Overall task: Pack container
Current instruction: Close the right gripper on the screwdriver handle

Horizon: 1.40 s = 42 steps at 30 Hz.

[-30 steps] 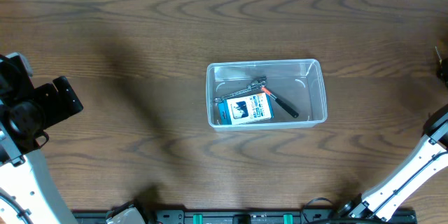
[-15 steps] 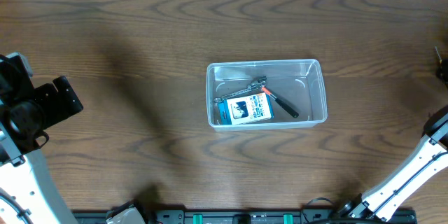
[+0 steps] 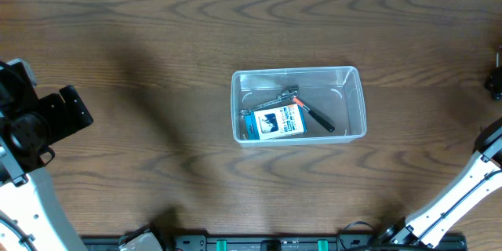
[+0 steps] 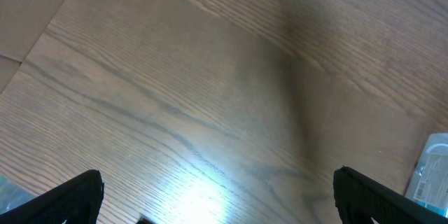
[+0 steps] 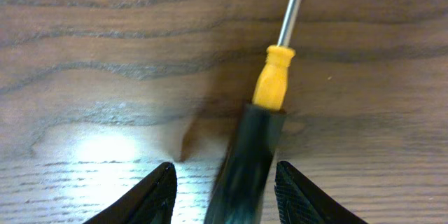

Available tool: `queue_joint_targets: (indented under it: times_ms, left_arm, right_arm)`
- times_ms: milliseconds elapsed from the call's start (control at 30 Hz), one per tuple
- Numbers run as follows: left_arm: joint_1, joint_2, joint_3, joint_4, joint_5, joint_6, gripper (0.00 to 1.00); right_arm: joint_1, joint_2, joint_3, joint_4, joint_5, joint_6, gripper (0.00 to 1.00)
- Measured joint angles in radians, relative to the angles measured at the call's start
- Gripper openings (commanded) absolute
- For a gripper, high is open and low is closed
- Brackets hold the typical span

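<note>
The clear plastic container (image 3: 358, 102) stands at the table's middle; its corner shows at the right edge of the left wrist view (image 4: 432, 164). Inside lie a blue-and-white box (image 3: 274, 122), a metal wrench (image 3: 271, 100) and a black tool with an orange part (image 3: 318, 118). My right gripper (image 5: 224, 196) is open, low over the table at the far right edge (image 3: 494, 82), its fingers on either side of the black handle of a screwdriver (image 5: 273, 77) with a yellow collar and metal shaft. My left gripper (image 4: 217, 206) is open and empty over bare wood at the far left.
The left arm (image 3: 39, 121) fills the left edge of the overhead view. The right arm's link (image 3: 455, 196) crosses the bottom right corner. A black rail (image 3: 267, 243) runs along the table's front edge.
At the overhead view's right edge the right gripper has barely moved. The left arm and the container's contents have not moved.
</note>
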Motion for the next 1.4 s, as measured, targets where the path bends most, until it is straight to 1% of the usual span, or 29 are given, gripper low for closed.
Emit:
queue_joint_targets:
  times_ms: [200, 633, 867, 1400]
  left_arm:
    - [0.000, 0.000, 0.000, 0.000, 0.000, 0.000, 0.98]
    - [0.000, 0.000, 0.000, 0.000, 0.000, 0.000, 0.98]
    - [0.000, 0.000, 0.000, 0.000, 0.000, 0.000, 0.98]
    - [0.000, 0.000, 0.000, 0.000, 0.000, 0.000, 0.98]
  right_arm:
    - [0.000, 0.000, 0.000, 0.018, 0.002, 0.012, 0.48]
    - [0.000, 0.000, -0.002, 0.038, 0.041, 0.157, 0.48]
    - [0.000, 0.000, -0.002, 0.076, 0.046, 0.232, 0.48]
    - [0.032, 0.000, -0.003, 0.109, 0.048, 0.255, 0.47]
